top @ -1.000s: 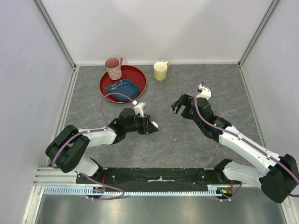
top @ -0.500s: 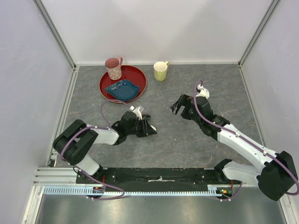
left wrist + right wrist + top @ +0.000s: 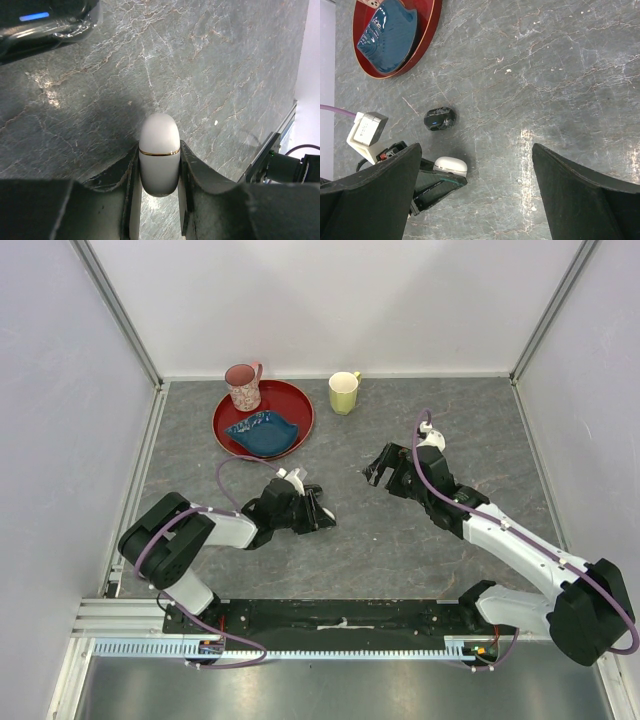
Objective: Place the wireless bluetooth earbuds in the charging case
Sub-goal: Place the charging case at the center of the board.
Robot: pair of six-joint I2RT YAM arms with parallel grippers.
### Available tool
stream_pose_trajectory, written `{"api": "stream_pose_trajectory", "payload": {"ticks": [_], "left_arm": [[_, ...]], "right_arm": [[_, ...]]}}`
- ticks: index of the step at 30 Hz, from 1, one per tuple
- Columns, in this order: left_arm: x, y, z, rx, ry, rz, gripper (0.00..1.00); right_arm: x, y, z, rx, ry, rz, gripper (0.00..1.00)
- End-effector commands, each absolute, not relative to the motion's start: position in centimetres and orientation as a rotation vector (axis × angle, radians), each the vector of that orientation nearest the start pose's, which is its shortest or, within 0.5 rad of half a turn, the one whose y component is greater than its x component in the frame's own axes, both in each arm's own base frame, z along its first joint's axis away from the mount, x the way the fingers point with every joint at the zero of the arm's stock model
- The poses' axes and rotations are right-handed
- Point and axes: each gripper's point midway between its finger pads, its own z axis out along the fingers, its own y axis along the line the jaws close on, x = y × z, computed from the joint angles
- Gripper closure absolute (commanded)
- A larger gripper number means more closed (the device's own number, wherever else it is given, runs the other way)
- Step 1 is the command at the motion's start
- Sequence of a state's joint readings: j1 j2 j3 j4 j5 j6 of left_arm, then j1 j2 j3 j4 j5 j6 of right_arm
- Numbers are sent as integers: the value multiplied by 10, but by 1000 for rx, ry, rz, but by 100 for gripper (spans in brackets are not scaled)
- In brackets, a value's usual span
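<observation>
The left hand (image 3: 158,146) was pressed shut on the charging case (image 3: 159,155). Both fingers (image 3: 127,190) gripped its flat sides. The case was closed, with a thin gold seam line, and its rounded end projected past the fingertips, low over the grey worktop (image 3: 400,560). This grip sat left of the worktop's centre, nearer the near edge.

A small black device with a blue light (image 3: 440,119) lay on the worktop near the case's rounded end, apart from it.

The right hand (image 3: 476,146) was spread wide and held nothing. It hung right of centre, well apart from the case.

Toward the far left corner sat a red tray (image 3: 300,410). It carried a blue dish (image 3: 262,430) and a pink mug (image 3: 243,387). A yellow-green mug (image 3: 344,393) stood just beside the tray, by the far edge.
</observation>
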State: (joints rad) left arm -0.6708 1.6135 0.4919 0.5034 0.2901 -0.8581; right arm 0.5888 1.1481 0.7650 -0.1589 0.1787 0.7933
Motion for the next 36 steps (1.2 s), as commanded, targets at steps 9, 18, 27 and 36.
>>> {"api": "stream_pose_trajectory", "payload": {"ticks": [9,18,27,36], "left_arm": [[227,-277,8,-95,2515,-1008,74],[222,-262,7,-94,2526,-918,71],[221,-258,5,-92,2545,-885,70],[223,-258,18,-73,2508,-895,57]], "right_arm": [[307,203,169,349,2114,671,2],[305,201,167,353,2115,675,2],[305,201,166,355,2116,678,2],[305,201,164,353,2117,674,2]]}}
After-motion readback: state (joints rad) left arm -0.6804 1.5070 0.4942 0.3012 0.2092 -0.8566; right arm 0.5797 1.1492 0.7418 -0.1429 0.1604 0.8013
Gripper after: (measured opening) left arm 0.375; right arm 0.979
